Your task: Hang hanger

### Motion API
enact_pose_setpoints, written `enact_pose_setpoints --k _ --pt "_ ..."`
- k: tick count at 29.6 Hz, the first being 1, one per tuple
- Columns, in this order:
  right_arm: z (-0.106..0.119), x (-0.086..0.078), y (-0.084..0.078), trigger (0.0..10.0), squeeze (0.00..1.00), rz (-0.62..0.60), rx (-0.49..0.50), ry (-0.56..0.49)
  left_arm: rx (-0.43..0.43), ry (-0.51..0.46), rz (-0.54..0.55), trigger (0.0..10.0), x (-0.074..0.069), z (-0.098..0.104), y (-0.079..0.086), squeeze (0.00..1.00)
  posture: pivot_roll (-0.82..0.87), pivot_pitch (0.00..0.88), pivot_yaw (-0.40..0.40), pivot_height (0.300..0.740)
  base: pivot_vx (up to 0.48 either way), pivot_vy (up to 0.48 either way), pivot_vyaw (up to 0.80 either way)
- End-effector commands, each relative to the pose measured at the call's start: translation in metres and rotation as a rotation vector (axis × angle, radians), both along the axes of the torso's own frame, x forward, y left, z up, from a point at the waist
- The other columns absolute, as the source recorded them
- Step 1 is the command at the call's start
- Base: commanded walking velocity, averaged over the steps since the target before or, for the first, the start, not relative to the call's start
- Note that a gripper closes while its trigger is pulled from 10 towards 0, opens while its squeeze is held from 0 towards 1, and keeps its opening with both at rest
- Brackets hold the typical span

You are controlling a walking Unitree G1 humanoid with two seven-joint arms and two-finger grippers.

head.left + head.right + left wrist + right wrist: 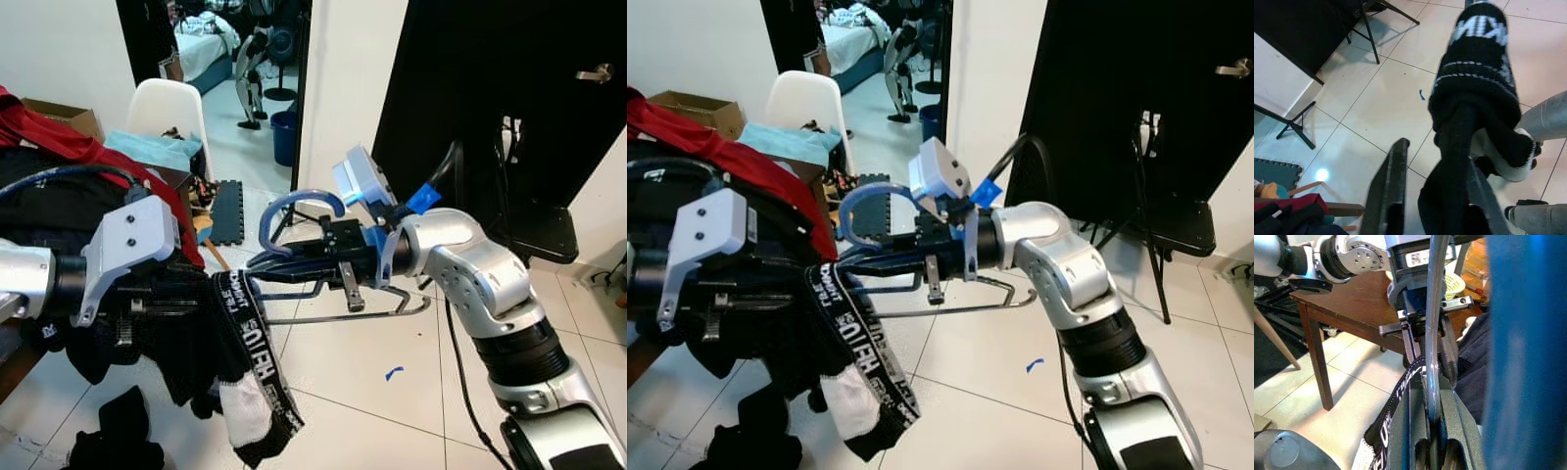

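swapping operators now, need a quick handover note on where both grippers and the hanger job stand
Right gripper: shut on the blue hanger, held out over the tiled floor.
Left gripper: fingers either side of the black garment with the lettered waistband; not gripping it.
The garment droops from the hanger's end toward the left gripper.
Done: hanger picked up, garment partly on it.
Left: settle the garment on the hanger, then hang it; no rail in sight.

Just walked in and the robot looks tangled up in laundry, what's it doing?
It is working a garment onto a hanger in mid-air above the tiled floor. The right gripper is shut on the blue hanger, held out in front of it. The left gripper is open around the black garment, whose lettered waistband hangs down by the hanger's lower bar. More clothes are piled on its left.
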State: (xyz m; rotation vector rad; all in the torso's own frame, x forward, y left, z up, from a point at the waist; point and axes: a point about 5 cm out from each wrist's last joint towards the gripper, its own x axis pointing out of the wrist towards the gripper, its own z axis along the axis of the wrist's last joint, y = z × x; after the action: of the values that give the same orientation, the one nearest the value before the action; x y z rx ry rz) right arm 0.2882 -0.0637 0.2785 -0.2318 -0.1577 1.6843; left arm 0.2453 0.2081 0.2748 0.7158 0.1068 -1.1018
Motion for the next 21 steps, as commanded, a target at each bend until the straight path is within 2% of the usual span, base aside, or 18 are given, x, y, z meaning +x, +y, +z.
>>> enact_pose_setpoints --k 1,10,12,13,14,18,21 --pt "0.011 -0.013 0.011 10.0 0.00 0.089 0.049 -0.046 -0.015 0.032 -0.033 0.0 0.000 -0.009 -0.006 0.00 -0.03 0.000 -0.036 0.740 0.000 0.000 0.00" --pt "0.009 -0.013 0.011 10.0 0.00 0.086 0.044 -0.043 -0.011 0.032 -0.043 0.0 0.000 -0.012 -0.008 0.00 -0.02 0.000 -0.044 0.740 0.000 0.000 0.00" --pt "0.008 -0.012 0.012 10.0 0.00 0.076 0.045 -0.047 -0.018 0.009 -0.042 0.0 0.001 -0.011 -0.008 0.00 -0.02 0.000 -0.043 0.740 0.000 0.000 0.00" --pt "0.005 -0.007 0.017 10.0 0.00 0.018 0.058 -0.043 -0.046 -0.057 -0.023 0.0 0.006 -0.002 -0.006 0.00 -0.02 0.000 -0.042 0.740 0.000 0.000 0.00" --pt "0.002 -0.004 0.019 10.0 1.00 -0.009 0.059 -0.036 -0.059 -0.088 -0.012 0.0 0.009 0.004 -0.002 0.00 -0.02 0.000 -0.041 0.740 0.000 0.000 0.00" --pt "-0.002 0.005 0.016 10.0 1.00 -0.079 0.067 -0.019 -0.064 -0.128 0.008 0.0 0.011 0.016 0.007 0.00 -0.02 0.000 -0.042 0.740 0.000 0.000 0.00" --pt "-0.003 0.011 0.008 10.0 1.00 -0.128 0.076 -0.009 -0.044 -0.145 0.027 0.0 0.012 0.023 0.016 0.00 -0.02 0.000 -0.038 0.740 0.000 0.000 0.00"
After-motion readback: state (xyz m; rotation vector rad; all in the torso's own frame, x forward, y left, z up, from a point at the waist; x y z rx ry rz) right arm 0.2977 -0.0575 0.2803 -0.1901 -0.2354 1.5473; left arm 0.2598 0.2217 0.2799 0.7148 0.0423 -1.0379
